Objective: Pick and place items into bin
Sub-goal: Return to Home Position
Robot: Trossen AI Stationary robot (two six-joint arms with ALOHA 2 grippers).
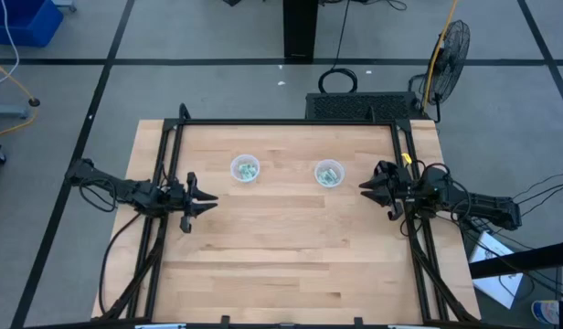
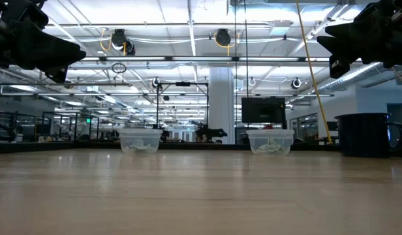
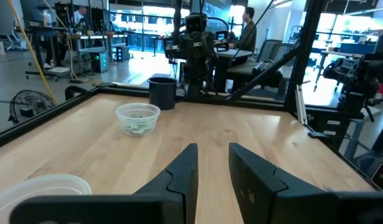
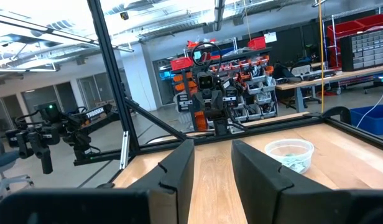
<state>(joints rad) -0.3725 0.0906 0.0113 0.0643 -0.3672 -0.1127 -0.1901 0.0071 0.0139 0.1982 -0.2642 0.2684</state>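
High view: packets [image 1: 248, 170] piled inside left bin [image 1: 233, 168] and right bin [image 1: 316, 172]; none seen loose on table [image 1: 281, 256]. Long axis of individual packets not discernible. Left gripper [image 1: 207, 197] near left table edge, fingers apart, holding nothing; left bin just inboard, toward far edge. Right gripper [image 1: 367, 186] mirrored near right edge, fingers apart, holding nothing; right bin close inboard. Judged: no pick remaining. Retract each arm outward, away from its nearer bin, without sweeping across either rim.
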